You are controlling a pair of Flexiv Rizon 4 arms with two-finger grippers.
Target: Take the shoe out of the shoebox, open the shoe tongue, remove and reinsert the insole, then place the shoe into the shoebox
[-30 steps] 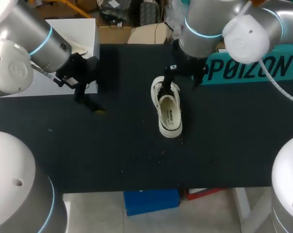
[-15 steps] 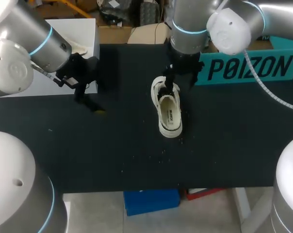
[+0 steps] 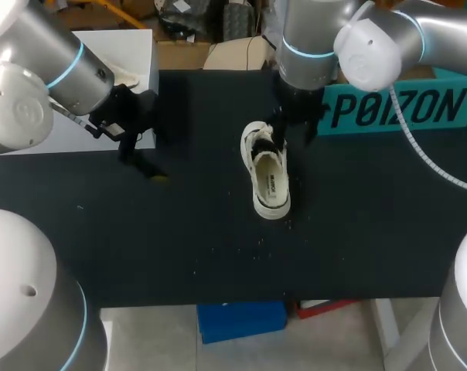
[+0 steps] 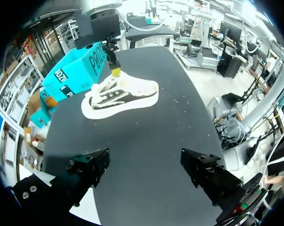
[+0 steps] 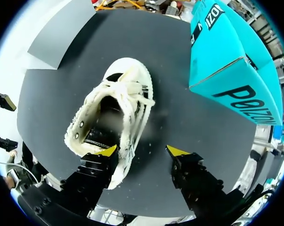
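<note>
Though the right gripper [image 5: 143,151] hangs low over the shoe [image 5: 109,117], its fingers stand apart and clamp nothing. One yellow tip sits at the shoe's open rim, seemingly just touching the side wall, while the other is over bare table beside it. The shoe, white with a dark inside, sits on its sole on the black table [image 3: 218,247], a little above the middle of the head view. It runs lengthwise up and down the frame, and the right arm comes in from the upper right onto its upper end. Near it, toward the upper right of the frame, stands the teal shoebox [image 3: 396,108] — apart from the shoe. Well off at the left of the head view, the left gripper [image 4: 144,157] hovers well above the table, fingers spread wide, holding nothing, facing the shoe.
</note>
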